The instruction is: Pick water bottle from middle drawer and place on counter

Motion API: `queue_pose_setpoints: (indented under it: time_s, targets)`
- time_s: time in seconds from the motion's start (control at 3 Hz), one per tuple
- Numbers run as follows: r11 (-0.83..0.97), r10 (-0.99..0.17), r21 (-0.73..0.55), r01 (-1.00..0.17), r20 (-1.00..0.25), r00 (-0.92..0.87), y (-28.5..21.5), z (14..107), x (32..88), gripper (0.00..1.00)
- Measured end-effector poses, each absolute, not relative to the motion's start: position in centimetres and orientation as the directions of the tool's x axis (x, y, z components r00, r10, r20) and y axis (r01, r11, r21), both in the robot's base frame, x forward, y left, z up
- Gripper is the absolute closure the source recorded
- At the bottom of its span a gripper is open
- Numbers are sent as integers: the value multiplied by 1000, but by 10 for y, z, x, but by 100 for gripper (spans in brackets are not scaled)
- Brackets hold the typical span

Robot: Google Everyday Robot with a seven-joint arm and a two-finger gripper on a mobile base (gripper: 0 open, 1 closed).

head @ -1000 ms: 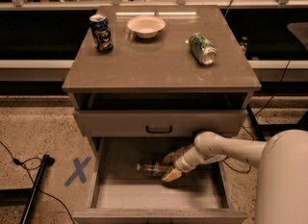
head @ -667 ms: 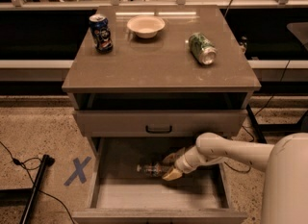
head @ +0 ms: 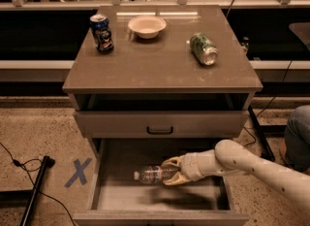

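The water bottle (head: 152, 174) is held sideways, lifted off the floor of the open middle drawer (head: 140, 200), white cap pointing left, its base end clasped between the two tan fingers of the gripper (head: 172, 171), which reaches in from the right on a pale arm (head: 252, 164). Above, a drawer front (head: 203, 123) with a black handle sits under the counter (head: 155, 67), where a blue Pepsi can (head: 101, 33) stands upright, a bowl (head: 147, 26) rests near the back and a green soda can (head: 203, 49) lies tipped over at right. A blue taped X (head: 78, 172) marks the floor left of the cabinet
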State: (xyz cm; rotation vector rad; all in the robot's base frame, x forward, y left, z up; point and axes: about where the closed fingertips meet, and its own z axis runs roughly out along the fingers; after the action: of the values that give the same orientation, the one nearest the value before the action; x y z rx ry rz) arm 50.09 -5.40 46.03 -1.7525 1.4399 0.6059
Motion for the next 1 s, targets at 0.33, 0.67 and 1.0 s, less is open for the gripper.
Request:
queue_pose_setpoints:
  time_s: [0.33, 0.67, 1.0]
  targets:
    - [-129, -564, -396, -909, -725, 396, -59, 516, 469, 100]
    - [-172, -591, -470, -866, -654, 472, -73, 588, 453, 100]
    - [-204, -624, -493, -846, -600, 500, -94, 668, 461, 100]
